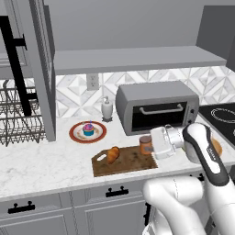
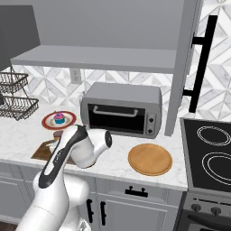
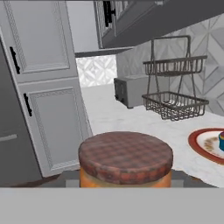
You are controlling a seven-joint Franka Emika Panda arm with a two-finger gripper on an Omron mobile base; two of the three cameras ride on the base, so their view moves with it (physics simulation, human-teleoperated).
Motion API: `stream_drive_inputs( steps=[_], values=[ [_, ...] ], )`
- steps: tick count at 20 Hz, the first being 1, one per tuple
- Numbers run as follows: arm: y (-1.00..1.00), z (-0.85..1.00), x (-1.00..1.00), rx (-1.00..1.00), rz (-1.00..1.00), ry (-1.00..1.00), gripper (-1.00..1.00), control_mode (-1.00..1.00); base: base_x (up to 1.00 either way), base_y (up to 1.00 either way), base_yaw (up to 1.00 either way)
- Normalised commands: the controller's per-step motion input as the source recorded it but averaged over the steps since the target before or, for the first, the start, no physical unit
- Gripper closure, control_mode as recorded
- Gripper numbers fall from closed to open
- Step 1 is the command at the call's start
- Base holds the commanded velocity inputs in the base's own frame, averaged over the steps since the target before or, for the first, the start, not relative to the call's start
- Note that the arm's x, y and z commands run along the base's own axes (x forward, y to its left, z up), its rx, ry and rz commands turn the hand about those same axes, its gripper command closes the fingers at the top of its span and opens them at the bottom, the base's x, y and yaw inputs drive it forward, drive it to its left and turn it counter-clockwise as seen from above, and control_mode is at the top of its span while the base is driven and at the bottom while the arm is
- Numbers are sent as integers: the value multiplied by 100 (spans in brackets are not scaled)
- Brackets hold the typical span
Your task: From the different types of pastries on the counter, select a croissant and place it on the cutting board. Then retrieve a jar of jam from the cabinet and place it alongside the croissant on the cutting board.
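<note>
Left base view | toaster oven (image 1: 157,106) behind cutting board (image 1: 125,161) | cupcake (image 1: 88,129) left

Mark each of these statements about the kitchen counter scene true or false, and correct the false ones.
1. The croissant lies on the cutting board. True.
2. The cupcake sits on the cutting board. False: it sits on the red-rimmed plate.
3. The claw is shut on the jar of jam. True.
4. The round wooden plate holds a pastry. False: it is bare.
5. The toaster oven stands behind the cutting board. True.
</note>
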Motion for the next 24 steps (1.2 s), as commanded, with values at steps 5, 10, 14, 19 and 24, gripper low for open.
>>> stream_drive_inputs(
  steps=[5,10,14,19,24],
  values=[
    [0,-22,0,10,0,-2,100,-100,0,0,0],
    [0,-1,0,0,0,0,100,-100,0,0,0],
    [9,-28,0,-3,0,0,100,-100,0,0,0],
    [1,-40,0,-2,0,-4,100,-100,0,0,0],
    [11,-41,6,0,0,-5,100,-100,0,0,0]
  ],
)
